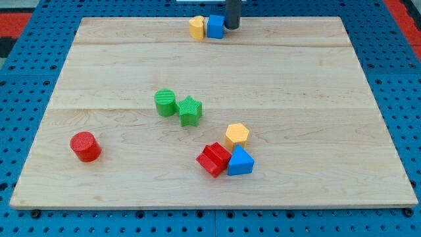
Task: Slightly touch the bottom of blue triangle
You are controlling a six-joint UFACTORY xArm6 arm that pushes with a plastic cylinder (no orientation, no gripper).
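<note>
The rod's tip (232,27) stands at the top edge of the wooden board (316,99), just right of centre, touching or nearly touching the right side of a blue cube (216,27). A yellow block (197,27), its shape unclear, sits against the cube's left side. The arm carries no jaws; it ends in a plain rod, so there is no open or closed state to report.

The task's object, the blue triangle (240,162), lies near the bottom edge of the board, right of centre. A red block (213,159) touches its left side, and a yellow hexagon (237,135) sits just above it, in contact or nearly so. The face toward the bottom edge is free.

Recommended procedure, as a judgement from this layout:

1. Withdraw the tip from the blue cube toward the right edge, avoiding further contact.
2. Travel down the far right part of the board, which holds no blocks. This route stays well apart from the green cylinder (165,103), the green star (189,110) and the red cylinder (85,146).
3. Pass the triangle on its right side, keeping clear of the yellow hexagon.
4. Position the tip between the triangle and the bottom edge, centred on the free face.
5. Advance slowly toward the top edge and stop at first contact.

Risk: excess travel would drive the triangle into the hexagon and the red block.
</note>
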